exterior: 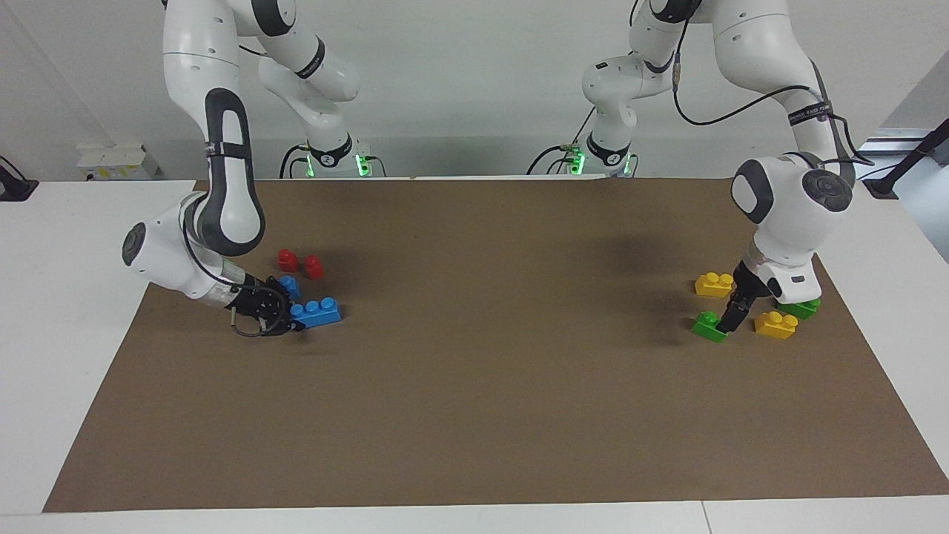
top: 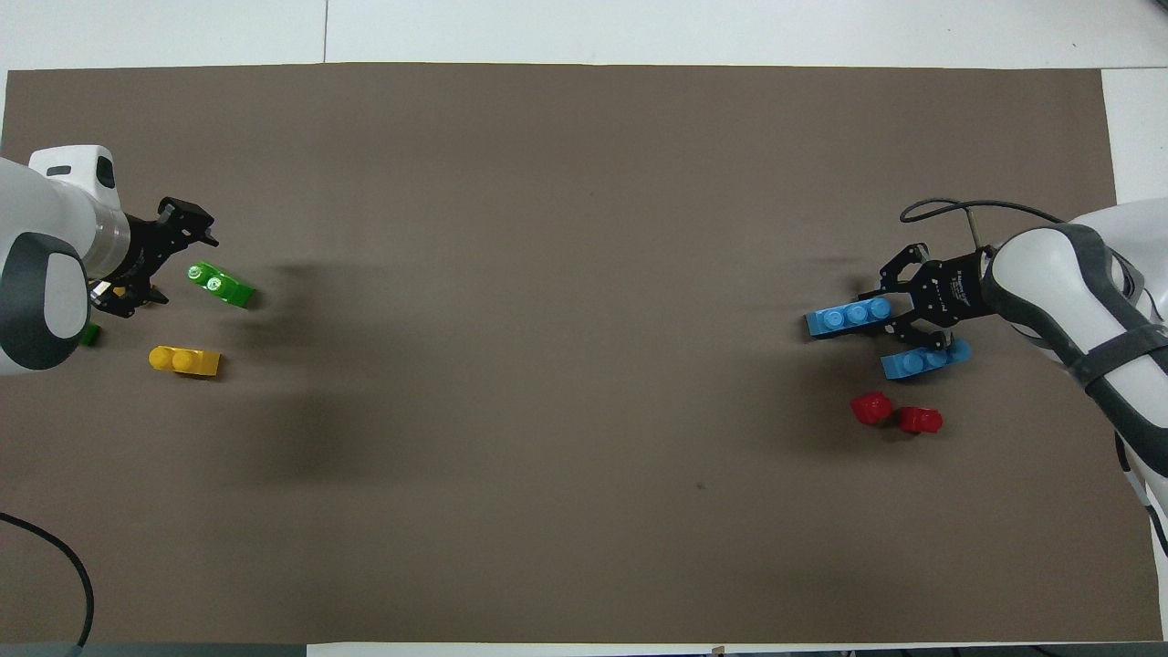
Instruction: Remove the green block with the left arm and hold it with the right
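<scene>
Overhead view shows the green block [top: 221,284] lying free on the surface beside the left hand [top: 155,255], whose fingers are spread just off it, so the removal looks done; the right hand [top: 899,318] pinches the long blue brick [top: 844,318] and is starting to let go

I see even, bright, diffuse light from overhead, with no glare on the matte brown mat [exterior: 474,386]. Soft, blurred shadows of the arms spread across it, darkest toward nine o'clock in my overhead view. Both views are sharp enough to show brick studs; the mat's edges bow slightly near the corners.
</scene>
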Tool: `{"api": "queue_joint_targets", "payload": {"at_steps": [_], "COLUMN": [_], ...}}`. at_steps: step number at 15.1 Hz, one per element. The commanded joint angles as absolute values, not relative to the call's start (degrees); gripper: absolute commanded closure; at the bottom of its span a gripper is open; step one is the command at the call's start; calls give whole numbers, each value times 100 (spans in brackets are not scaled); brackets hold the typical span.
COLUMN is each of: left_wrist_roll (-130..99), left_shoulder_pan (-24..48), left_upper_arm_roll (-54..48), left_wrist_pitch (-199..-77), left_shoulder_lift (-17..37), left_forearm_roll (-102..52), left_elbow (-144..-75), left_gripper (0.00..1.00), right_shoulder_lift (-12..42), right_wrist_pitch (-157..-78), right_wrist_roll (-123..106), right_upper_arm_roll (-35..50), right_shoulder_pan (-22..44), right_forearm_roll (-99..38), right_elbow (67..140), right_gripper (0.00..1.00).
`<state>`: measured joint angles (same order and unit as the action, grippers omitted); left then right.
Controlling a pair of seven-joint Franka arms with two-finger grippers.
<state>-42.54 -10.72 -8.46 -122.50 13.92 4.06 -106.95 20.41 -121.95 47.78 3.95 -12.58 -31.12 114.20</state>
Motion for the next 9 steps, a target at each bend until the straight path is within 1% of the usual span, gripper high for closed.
{"api": "queue_joint_targets", "payload": {"at_steps": [1, 4, 6, 9], "left_wrist_roll": [-3317, -2490, -2059, -1322], "left_shoulder_pan": [-967, -958, -949, -949], "left_upper_arm_roll": [-826, -817, -826, -870], "left_wrist_pitch": [-11358, -10926, -10601, -10171], "left_shoulder_lift": [1319, 960, 704, 274], "left_forearm_roll": [501, 501, 501, 483], "left_elbow": [-10231, -10143, -10116, -10134], "left_gripper": [0, 0, 0, 0], "right_shoulder_lift": [2030, 1987, 1838, 1513], "right_wrist_pitch": [-12051, -11629, -11453, -11242], "right_wrist_roll": [4737, 4930, 4983, 4904], "right_upper_arm_roll": [439, 431, 422, 422], "right_shoulder_pan": [-1301, -1283, -1274, -1266], "right_forearm_roll": [-3076, -3067, -2980, -2735], "right_elbow": [11312, 11022, 10943, 10873], "right_gripper": [9, 4, 0, 0]}}
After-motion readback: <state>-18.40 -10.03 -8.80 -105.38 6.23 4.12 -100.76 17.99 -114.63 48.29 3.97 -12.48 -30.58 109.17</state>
